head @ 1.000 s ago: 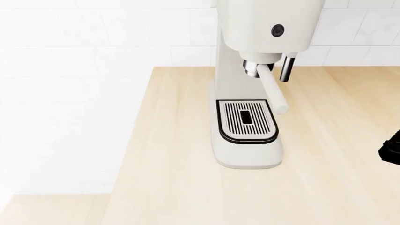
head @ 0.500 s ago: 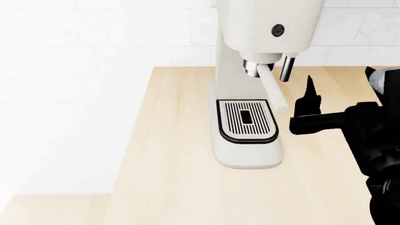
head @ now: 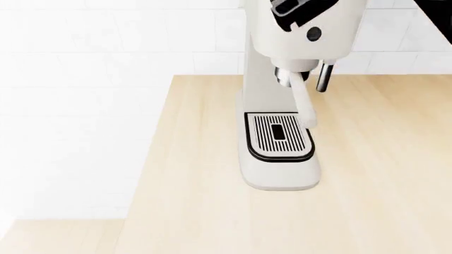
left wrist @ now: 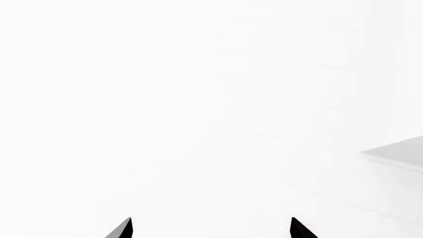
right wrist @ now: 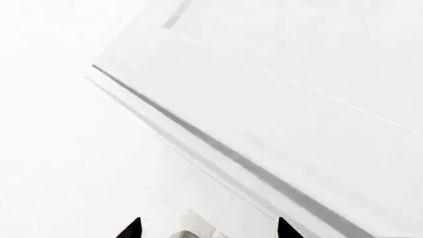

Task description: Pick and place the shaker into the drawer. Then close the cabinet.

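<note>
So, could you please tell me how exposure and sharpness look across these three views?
Head view: sharp and evenly lit, the cream espresso machine on the pale wooden counter casting almost no shadow, though the white tiled wall is nearly blown out. Left wrist view: almost pure white, only the left claw tips dark. Right wrist view: similarly washed out, one grey edge line visible beyond the right claw.

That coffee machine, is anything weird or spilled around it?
Nothing spilled. The coffee machine stands upright on the wooden counter. One oddity: a black part of the right arm overlaps the machine's top.
</note>
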Robot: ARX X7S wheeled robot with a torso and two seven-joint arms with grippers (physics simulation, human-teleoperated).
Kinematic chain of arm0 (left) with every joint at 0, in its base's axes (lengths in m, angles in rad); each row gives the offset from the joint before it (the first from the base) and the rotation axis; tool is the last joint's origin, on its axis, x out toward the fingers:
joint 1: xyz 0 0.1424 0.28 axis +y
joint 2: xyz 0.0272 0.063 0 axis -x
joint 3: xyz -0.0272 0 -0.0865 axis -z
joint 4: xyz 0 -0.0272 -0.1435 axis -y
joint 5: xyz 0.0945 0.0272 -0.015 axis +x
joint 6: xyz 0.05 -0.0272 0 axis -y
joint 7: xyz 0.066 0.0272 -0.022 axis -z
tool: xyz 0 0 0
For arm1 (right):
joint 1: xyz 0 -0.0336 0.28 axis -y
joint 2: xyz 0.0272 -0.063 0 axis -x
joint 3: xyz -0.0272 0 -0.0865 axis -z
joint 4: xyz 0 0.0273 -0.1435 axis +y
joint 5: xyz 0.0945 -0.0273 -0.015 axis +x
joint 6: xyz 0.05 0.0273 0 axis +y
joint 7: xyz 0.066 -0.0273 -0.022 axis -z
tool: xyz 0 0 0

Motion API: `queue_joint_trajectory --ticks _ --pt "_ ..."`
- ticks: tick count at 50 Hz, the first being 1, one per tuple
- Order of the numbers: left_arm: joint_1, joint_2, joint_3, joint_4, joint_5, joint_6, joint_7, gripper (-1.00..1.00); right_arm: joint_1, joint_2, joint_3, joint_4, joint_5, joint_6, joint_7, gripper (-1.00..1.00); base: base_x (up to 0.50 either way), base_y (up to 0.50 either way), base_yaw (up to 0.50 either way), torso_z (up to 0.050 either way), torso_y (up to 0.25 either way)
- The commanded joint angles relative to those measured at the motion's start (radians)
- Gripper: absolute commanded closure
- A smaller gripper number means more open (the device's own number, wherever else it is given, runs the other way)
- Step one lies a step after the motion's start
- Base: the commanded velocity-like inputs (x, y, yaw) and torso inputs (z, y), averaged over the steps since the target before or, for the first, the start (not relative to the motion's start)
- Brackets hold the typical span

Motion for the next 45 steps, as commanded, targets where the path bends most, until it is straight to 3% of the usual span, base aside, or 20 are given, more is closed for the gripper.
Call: queue_joint_trajectory --ticks 1,8,10,13,16,18,20,21,23,29,34,38,45 --pt "0.021 0.001 -0.019 0.003 -0.002 -0.007 -0.013 -1.00 0.413 -0.046 -0.132 0.098 -0.277 -0.068 -0.329 -1.00 0.00 0.00 0.00 0.000 0.000" --pt "0.005 -0.015 0.022 0.006 -0.007 0.008 -0.028 -1.00 0.499 0.000 -0.333 0.273 -0.671 -0.311 -0.484 -1.00 0.00 0.00 0.00 0.000 0.000" --pt "-0.002 -0.024 0.034 0.007 -0.011 0.014 -0.034 -1.00 0.513 0.013 -0.457 0.391 -0.853 -0.487 -0.576 -1.00 0.00 0.00 0.00 0.000 0.000" --pt "-0.005 -0.031 0.038 0.009 -0.018 0.015 -0.038 -1.00 0.516 -0.042 -0.528 0.674 -0.977 -0.670 -0.680 -1.00 0.00 0.00 0.00 0.000 0.000" --pt "0.003 -0.030 0.022 0.012 -0.025 0.005 -0.039 -1.00 0.544 -0.172 -0.573 1.097 -1.086 -0.876 -0.803 -1.00 0.00 0.00 0.00 0.000 0.000" --pt "0.009 -0.030 0.014 0.012 -0.025 -0.003 -0.040 -1.00 0.552 -0.314 -0.487 1.397 -1.286 -1.056 -0.909 -1.00 0.00 0.00 0.00 0.000 0.000" --pt "0.013 -0.030 0.009 0.013 -0.022 -0.010 -0.042 -1.00 0.552 -0.424 -0.221 1.697 -1.586 -1.191 -0.977 -1.00 0.00 0.00 0.00 0.000 0.000" --pt "0.015 -0.031 0.011 0.013 -0.018 -0.013 -0.045 -1.00 0.552 -0.444 -0.122 1.847 -1.706 -1.220 -0.977 -1.00 0.00 0.00 0.00 0.000 0.000" --pt "0.015 -0.036 0.018 0.013 -0.012 -0.016 -0.051 -1.00 0.552 -0.454 -0.021 1.914 -1.824 -1.220 -0.958 -1.00 0.00 0.00 0.00 0.000 0.000" --pt "0.022 -0.047 0.038 0.021 0.000 -0.027 -0.072 -1.00 0.506 -0.406 -0.302 1.915 -1.608 -1.036 -0.857 -1.00 0.00 0.00 0.00 0.000 0.000" --pt "0.033 -0.060 0.070 0.021 0.023 -0.043 -0.112 -1.00 0.506 -0.406 -0.302 1.915 -1.608 -1.036 -0.857 -1.00 0.00 0.00 0.00 0.000 0.000" --pt "0.025 -0.117 0.140 0.015 0.052 -0.044 -0.180 -1.00 0.506 -0.406 -0.302 1.915 -1.608 -1.036 -0.857 -1.00 0.00 0.00 0.00 0.000 0.000" --pt "0.014 -0.311 0.164 0.025 -0.043 -0.055 -0.427 -1.00 0.506 -0.406 -0.302 1.915 -1.608 -1.036 -0.857 -1.00 0.00 0.00 0.00 0.000 0.000"
